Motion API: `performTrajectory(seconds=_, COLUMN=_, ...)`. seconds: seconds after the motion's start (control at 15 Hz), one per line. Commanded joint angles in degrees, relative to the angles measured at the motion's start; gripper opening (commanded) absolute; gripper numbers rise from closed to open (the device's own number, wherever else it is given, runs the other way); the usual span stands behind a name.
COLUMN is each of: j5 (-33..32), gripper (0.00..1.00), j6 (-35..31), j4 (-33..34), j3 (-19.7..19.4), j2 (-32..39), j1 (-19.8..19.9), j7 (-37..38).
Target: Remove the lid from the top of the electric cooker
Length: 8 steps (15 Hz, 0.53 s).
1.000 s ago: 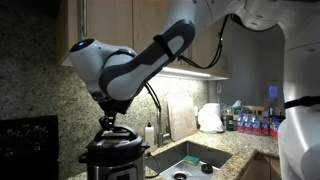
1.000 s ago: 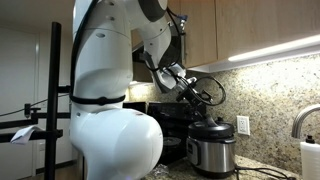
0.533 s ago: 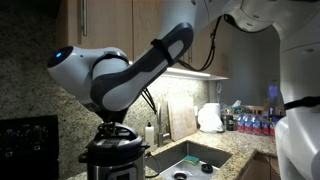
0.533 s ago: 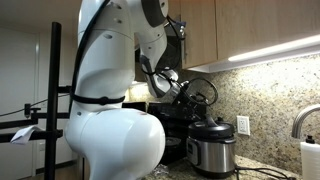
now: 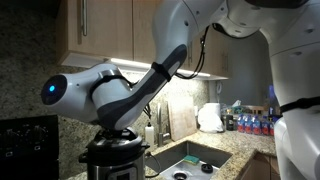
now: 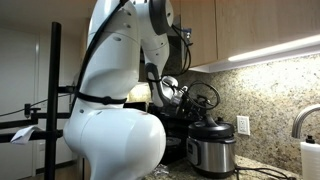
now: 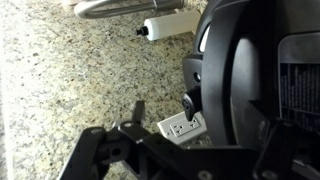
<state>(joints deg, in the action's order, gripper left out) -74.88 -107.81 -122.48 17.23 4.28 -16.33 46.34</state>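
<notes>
Site: kitchen corner. The countertop [image 5: 240, 150] is speckled granite, and the backsplash [image 6: 270, 95] is the same stone. Wood cabinets [image 6: 250, 25] hang above, with a lit light strip [image 6: 275, 50] under their lower edge.

Task items: the electric cooker [image 5: 112, 164] stands on the counter, at 6 o'clock in an exterior view. The lid [image 5: 115, 147] is seated on top of it. Both exterior views show this; the clearer one has the lid [image 6: 212, 128] level on the steel body [image 6: 212, 153].

Around the cooker:
- black boxy appliance [image 5: 25, 135] at its 9 o'clock
- sink [image 5: 195, 160] at its 4 o'clock
- cutting board [image 5: 180, 118] leaning on the backsplash beyond the sink
- white bag [image 5: 210, 117] and a row of bottles [image 5: 250, 124] further along at 3 o'clock
- wall outlet [image 6: 242, 125] just beside the lid at its 3 o'clock
- faucet [image 6: 300, 118] at the frame's 3 o'clock edge

Arm: the arm [image 5: 120, 90] crosses the frame. Its wrist sits directly over the lid at 12 o'clock and hides the fingers there. The white robot body [image 6: 110, 120] fills the foreground.

Wrist view: the gripper [image 7: 200, 118] has its jaws spread wide with nothing clamped between them. Granite lies behind, with the outlet [image 7: 178, 127] in the gap. A white bottle [image 7: 165, 25] is at 12 o'clock. A black rounded bulk fills the 3 o'clock side; I cannot tell whether it is the lid or the cooker rim.
</notes>
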Motion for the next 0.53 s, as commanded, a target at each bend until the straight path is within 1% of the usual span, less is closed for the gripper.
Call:
performTrajectory(seconds=0.0, j5=-1.44, gripper=1.0, j6=0.98, j4=-0.61, j3=-1.12, j2=1.33, j1=0.12, j7=3.46)
performTrajectory(seconds=0.27, j5=-2.82, gripper=1.0, j6=2.04, j4=-0.34, j3=-1.52, j2=1.67, j1=-0.24, j7=5.84)
performTrajectory(seconds=0.47, j5=-4.29, gripper=1.0, j6=4.03, j4=-0.28, j3=-1.63, j2=2.39, j1=-0.24, j7=6.75)
